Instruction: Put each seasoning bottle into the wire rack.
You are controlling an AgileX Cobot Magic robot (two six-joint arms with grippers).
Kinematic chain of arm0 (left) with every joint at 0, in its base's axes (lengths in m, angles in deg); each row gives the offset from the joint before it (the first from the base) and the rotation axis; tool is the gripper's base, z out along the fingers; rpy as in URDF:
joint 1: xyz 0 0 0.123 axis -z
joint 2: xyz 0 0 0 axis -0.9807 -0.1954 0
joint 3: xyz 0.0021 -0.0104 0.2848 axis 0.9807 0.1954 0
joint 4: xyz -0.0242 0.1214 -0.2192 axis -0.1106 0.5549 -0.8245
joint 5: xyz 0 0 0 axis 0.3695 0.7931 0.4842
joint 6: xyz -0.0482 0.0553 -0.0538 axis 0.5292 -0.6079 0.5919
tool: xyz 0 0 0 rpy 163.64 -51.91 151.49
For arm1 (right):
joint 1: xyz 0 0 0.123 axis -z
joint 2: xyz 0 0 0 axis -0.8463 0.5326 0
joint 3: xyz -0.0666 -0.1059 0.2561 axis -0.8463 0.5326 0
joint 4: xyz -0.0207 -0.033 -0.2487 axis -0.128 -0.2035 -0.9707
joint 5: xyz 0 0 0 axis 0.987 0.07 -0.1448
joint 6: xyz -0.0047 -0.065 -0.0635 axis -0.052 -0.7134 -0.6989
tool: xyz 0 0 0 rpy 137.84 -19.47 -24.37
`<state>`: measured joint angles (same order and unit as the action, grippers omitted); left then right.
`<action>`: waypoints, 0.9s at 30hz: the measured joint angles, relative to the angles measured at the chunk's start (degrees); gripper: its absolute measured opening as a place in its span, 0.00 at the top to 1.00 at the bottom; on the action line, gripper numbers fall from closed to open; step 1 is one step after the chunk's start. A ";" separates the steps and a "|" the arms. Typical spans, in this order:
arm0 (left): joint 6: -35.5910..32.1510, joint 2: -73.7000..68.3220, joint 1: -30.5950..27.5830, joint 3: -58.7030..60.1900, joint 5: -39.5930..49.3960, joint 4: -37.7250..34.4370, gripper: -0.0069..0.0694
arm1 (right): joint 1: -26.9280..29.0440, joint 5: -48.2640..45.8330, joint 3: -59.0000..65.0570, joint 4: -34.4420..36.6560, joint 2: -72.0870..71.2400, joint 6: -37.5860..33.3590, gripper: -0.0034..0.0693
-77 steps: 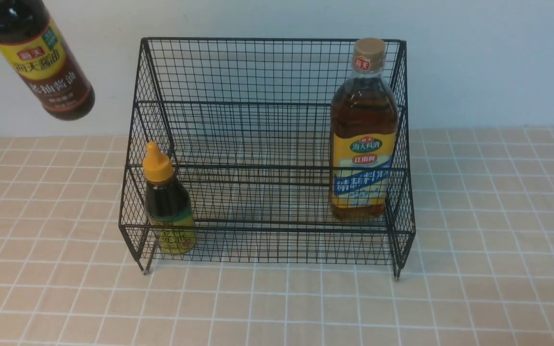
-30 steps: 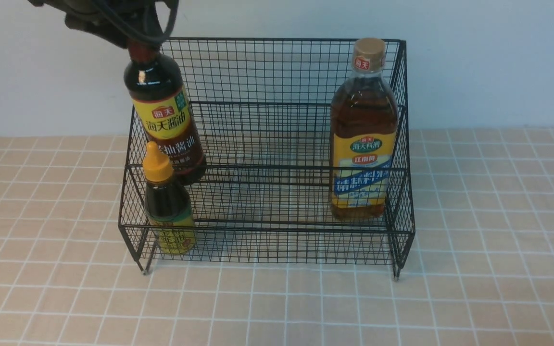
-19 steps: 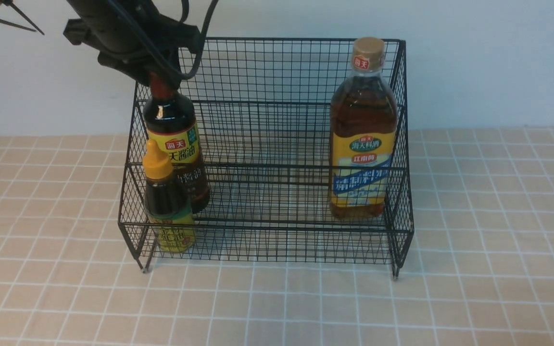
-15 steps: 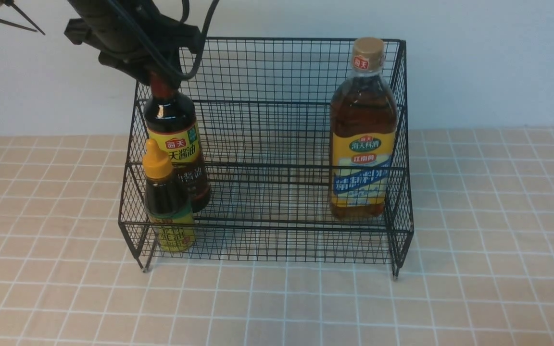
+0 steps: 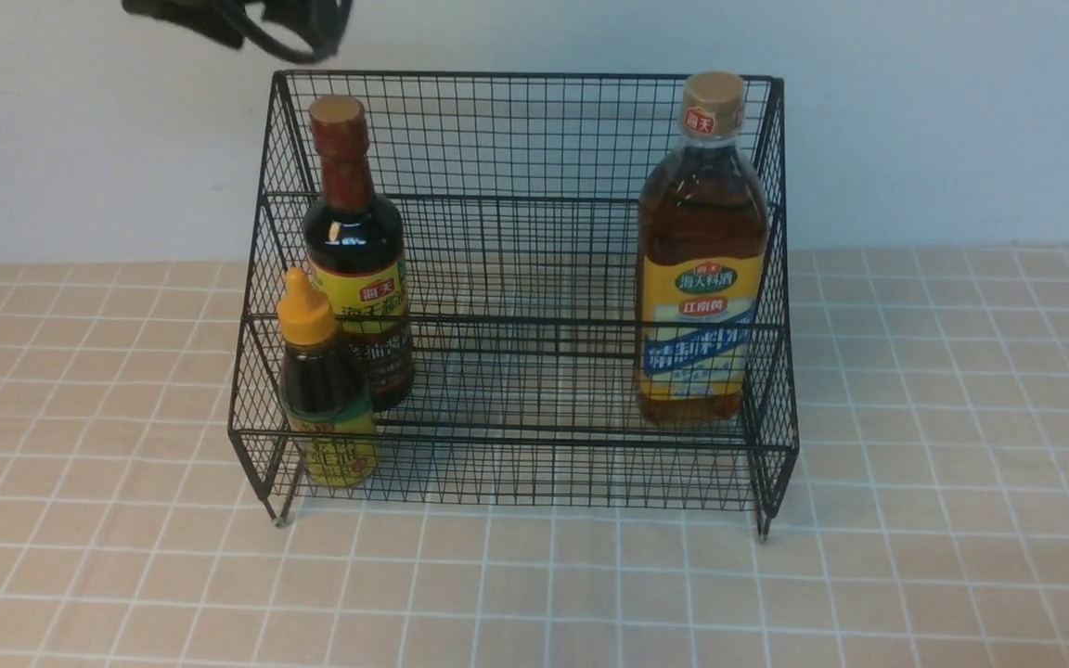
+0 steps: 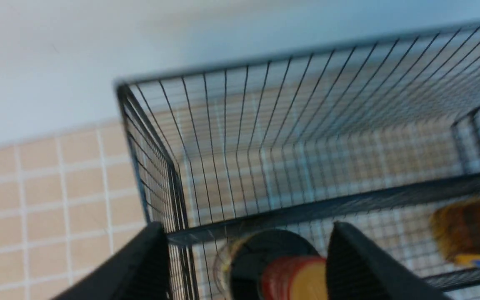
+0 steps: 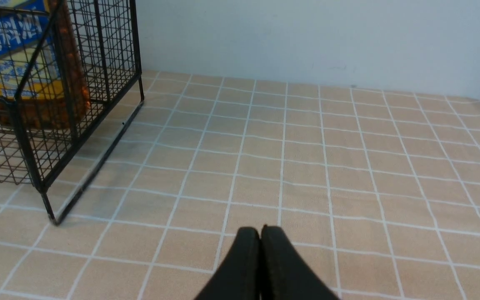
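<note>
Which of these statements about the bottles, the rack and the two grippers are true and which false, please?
1. All three bottles stand upright in the wire rack. True.
2. The left gripper clamps the soy bottle. False: its jaws are spread apart above the cap.
3. The right gripper is shut and empty. True.
4. The amber bottle lies on its side. False: it stands at the rack's right end.
5. The small yellow-capped bottle stands in front of the soy bottle. True.

Three seasoning bottles (image 5: 355, 269) stand, apparently upright, inside wire rack (image 5: 516, 306).
</note>
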<state>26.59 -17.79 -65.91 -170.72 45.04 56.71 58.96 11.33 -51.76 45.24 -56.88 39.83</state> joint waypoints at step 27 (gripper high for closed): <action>0.22 69.82 0.00 52.53 -13.59 -0.05 0.92 | 0.00 0.00 0.00 0.00 0.00 -0.20 0.97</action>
<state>26.81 52.03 -65.91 -118.20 31.44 56.66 58.96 11.33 -51.76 45.24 -56.88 39.63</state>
